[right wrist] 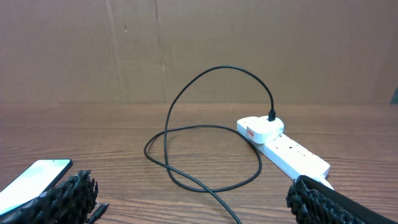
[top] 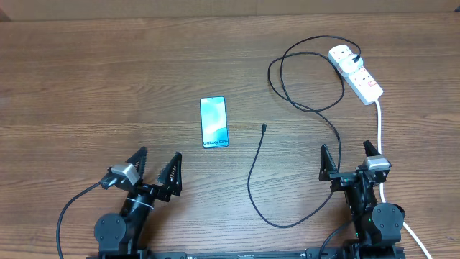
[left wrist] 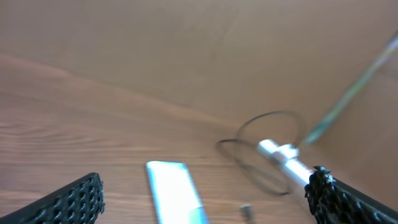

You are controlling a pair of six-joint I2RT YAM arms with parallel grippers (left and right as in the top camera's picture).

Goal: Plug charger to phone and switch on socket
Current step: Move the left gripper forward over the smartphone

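Wood table point(top: 86, 72) bears the phone point(top: 214, 122). The charger point(top: 263, 129) ends just right of it, unconnected, its plug already in the socket point(top: 356, 72) well right of the phone. Left gripper point(top: 159, 152) and right gripper point(top: 346, 147) gape wide, empty. Connecting and, seemingly, switching remain.

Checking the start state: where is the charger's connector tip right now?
In the overhead view, the connector tip lies free just right of the phone, not plugged in.

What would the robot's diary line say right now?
left end effector: open, empty | right end effector: open, empty | phone: flat, unplugged | charger: tip apart from phone | socket: untouched
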